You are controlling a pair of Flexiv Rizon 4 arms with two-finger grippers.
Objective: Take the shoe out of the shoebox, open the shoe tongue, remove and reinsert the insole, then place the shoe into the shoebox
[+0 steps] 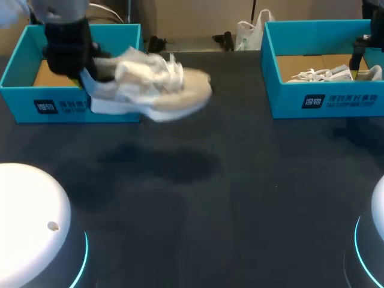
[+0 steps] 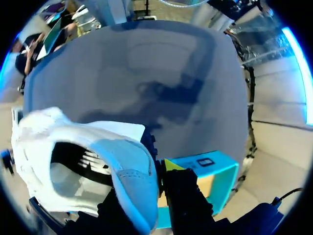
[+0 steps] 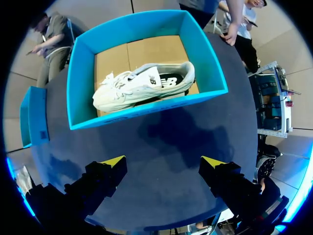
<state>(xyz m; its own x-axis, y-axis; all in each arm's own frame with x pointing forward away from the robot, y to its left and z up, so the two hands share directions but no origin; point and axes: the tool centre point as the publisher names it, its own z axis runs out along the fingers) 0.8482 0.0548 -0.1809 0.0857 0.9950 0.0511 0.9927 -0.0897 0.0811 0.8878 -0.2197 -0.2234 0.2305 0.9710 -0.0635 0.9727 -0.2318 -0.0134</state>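
A beige and white shoe hangs in the air over the front wall of the left blue shoebox, toe pointing right. My left gripper is shut on its heel. In the left wrist view the heel collar of the shoe sits between the fingers of the left gripper, with one yellow fingertip showing beside it. My right gripper stands open above the table, short of the right blue shoebox, which holds a second white shoe.
The right shoebox with its shoe stands at the back right. Dark tabletop stretches between the boxes and to the front. White robot bases fill the front corners.
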